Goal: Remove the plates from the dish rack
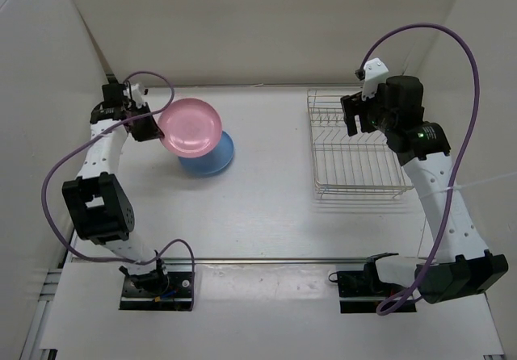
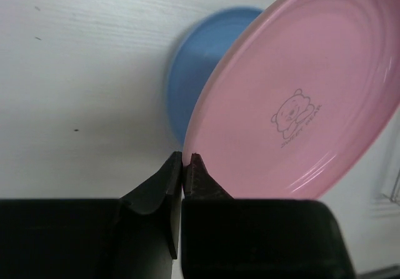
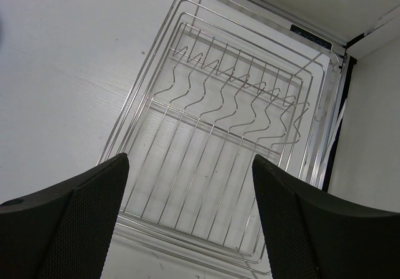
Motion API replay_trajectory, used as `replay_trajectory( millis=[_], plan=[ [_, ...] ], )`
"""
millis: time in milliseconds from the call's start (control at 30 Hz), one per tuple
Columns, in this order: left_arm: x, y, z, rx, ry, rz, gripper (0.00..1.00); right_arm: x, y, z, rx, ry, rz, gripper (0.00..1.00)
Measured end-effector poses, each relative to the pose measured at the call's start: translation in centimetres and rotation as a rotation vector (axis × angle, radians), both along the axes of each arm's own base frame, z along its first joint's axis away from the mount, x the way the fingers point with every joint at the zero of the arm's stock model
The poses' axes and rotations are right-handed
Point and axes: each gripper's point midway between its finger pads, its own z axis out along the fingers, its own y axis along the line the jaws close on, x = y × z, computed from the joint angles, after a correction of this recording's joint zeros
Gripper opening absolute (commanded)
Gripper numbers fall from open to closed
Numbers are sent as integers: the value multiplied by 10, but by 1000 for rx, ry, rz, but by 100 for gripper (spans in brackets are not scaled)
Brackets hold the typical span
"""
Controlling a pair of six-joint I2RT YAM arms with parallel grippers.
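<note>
Under pink plate (image 1: 191,125) — blue plate (image 1: 213,161)

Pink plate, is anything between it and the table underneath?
Yes. The light blue plate lies flat on the table, partly under the pink plate, which the left end effector grips by its rim. Nothing else visible sits beneath it.

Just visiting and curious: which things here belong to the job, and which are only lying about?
Job: pink plate, held by left gripper; blue plate on table; empty dish rack.
Just there: purple cables, white walls.
</note>
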Motion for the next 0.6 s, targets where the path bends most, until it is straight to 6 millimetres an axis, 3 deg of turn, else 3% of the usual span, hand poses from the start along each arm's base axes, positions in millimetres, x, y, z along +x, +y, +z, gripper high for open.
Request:
replay_trajectory(
  millis=[367, 600],
  plan=[
    [1, -20, -82, -178, 203, -83, 11, 1, -3, -1, -16, -3, -8, 83],
    [15, -20, -101, -202, 240, -81, 11, 0, -3, 0, -16, -8, -7, 82]
  ],
)
